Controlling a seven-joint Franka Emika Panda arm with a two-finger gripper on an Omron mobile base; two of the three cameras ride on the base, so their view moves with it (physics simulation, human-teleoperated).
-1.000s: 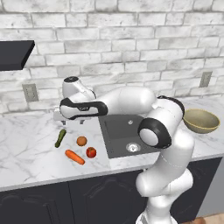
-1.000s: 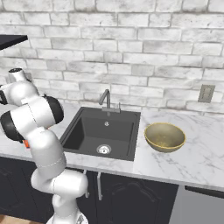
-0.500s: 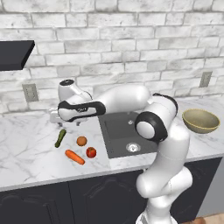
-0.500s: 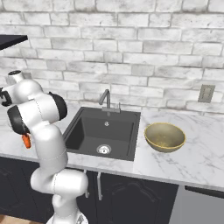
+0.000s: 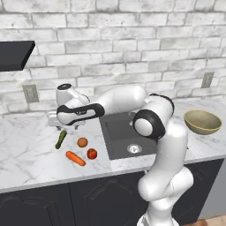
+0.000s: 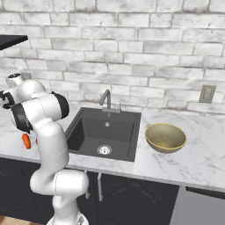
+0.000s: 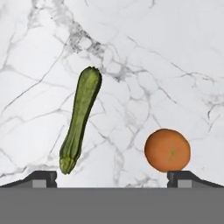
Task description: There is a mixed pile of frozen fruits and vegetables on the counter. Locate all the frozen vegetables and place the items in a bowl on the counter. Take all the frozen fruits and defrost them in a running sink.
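Left base view showed the pile on the white marble counter [image 5: 26,150], left of the sink. Nearest the counter's front edge lay the carrot [image 5: 75,158], with the red apple [image 5: 92,153] just beside it on the right. A little farther back sat the orange [image 5: 82,142], and left of that the green cucumber [image 5: 61,139] lay slanted. The gripper [image 5: 63,125] hung just above the far end of the cucumber, on the arm stretched out to the left.

In the hand view the claw was spread wide and held nothing. One finger tip [image 7: 43,177] stood by the cucumber's stalk end and the other by the orange, with both foods on the marble between them. The cucumber and the orange lay apart.

The black sink [image 5: 119,132] was right of the pile, with its silver drain showing. Beyond it, far to the right, the tan bowl [image 5: 202,122] sat on the counter. At the back stood the grey brick wall [image 5: 132,53].
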